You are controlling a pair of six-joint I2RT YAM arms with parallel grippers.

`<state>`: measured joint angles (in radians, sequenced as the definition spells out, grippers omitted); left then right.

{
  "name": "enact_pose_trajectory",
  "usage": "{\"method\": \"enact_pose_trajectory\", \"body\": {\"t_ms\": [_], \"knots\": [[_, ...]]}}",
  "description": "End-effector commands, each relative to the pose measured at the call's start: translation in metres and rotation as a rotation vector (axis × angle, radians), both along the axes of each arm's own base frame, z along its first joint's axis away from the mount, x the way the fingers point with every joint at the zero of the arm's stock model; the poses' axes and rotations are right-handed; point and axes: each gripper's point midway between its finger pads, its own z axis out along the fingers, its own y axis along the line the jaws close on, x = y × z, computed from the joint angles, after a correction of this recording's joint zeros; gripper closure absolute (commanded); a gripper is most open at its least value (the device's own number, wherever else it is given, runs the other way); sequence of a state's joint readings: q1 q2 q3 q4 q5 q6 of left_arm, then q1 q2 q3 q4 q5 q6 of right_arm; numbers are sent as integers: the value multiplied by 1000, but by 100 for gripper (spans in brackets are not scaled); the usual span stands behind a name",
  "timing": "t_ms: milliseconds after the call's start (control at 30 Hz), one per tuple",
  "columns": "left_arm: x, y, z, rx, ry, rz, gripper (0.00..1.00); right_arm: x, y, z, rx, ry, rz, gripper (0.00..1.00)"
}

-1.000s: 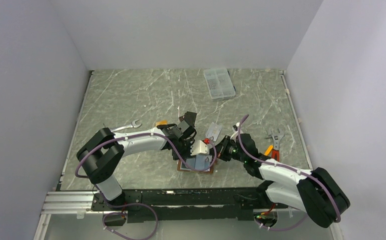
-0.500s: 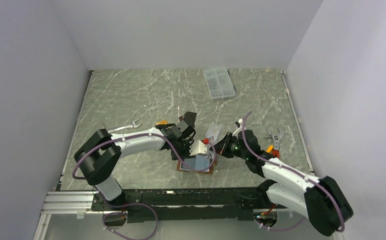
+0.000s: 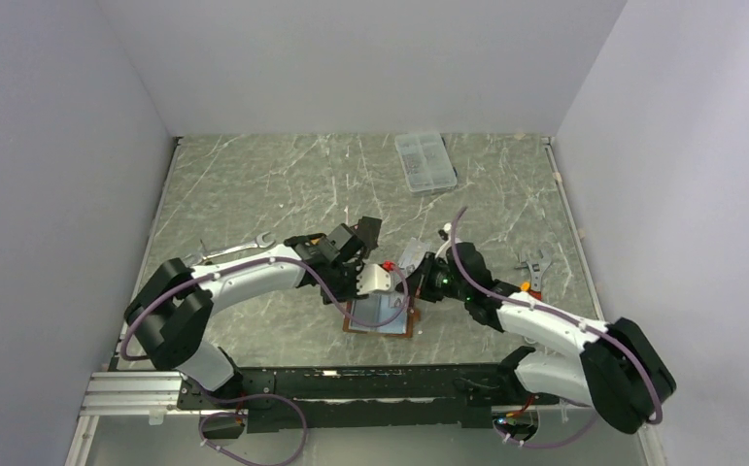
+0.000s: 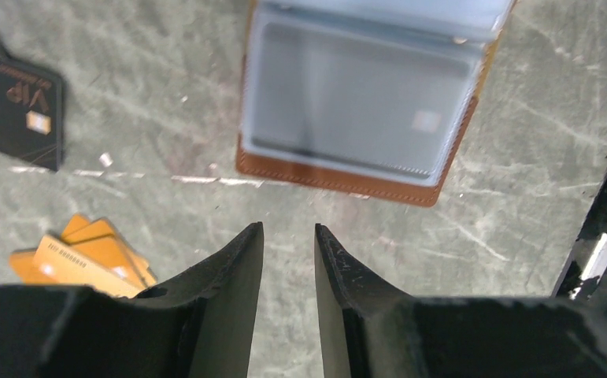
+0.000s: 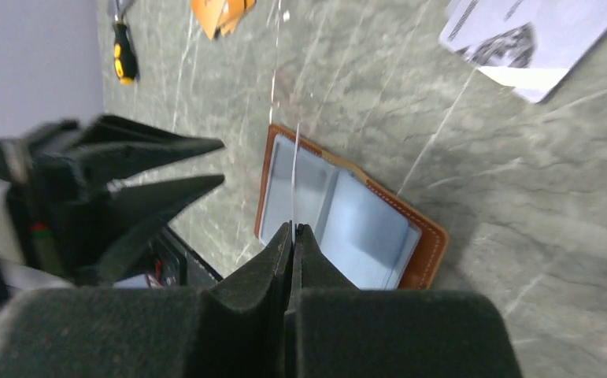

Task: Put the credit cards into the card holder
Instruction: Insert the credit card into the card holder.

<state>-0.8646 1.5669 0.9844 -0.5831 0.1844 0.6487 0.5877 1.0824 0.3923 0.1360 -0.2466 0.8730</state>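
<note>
The brown leather card holder lies open on the table, pale blue-grey pockets up, and also shows in the left wrist view and the right wrist view. My right gripper is shut on a thin card, seen edge-on, held upright over the holder's pockets; it shows in the top view. My left gripper is open and empty just off the holder's edge. A black card and orange-tan cards lie beside it. A silver-grey printed card lies behind the holder.
A clear compartment box stands at the back. A wrench lies by the left arm. An adjustable wrench lies at the right. A yellow-handled screwdriver shows in the right wrist view.
My right gripper has risen a little with its card, over the open holder. My left gripper has drawn back a little to the left, off the holder.
</note>
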Motion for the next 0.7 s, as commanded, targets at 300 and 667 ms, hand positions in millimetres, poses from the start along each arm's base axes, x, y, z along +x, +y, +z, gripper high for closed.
{"method": "enact_pose_trajectory", "body": {"t_ms": [300,667], "knots": [[-22,-12,0,-63,-45,-215,63,-15,39,-18,37,63,143,100],[-12,-15,-22,-18,-66,-236,64,-35,46,-40,25,191,262,100]]}}
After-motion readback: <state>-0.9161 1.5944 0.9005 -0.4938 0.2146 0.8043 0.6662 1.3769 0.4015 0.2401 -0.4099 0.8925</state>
